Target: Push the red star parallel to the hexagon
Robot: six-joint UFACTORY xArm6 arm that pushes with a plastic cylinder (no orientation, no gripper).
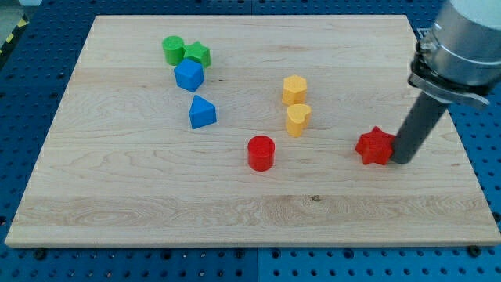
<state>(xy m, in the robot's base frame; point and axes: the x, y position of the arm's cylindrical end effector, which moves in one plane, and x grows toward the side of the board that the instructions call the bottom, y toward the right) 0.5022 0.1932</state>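
My tip (402,159) touches the red star (375,146) near the table's right edge; no jaws here. Mid-push, I judge: next shove it left, level with the yellow hexagon (294,89).

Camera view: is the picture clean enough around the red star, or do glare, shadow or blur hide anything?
Camera view: lighting is even, no glare on the board; the red star is sharp, with my tip at its right side; shadows are soft and short; the arm's upper part is cropped at the view's top right.
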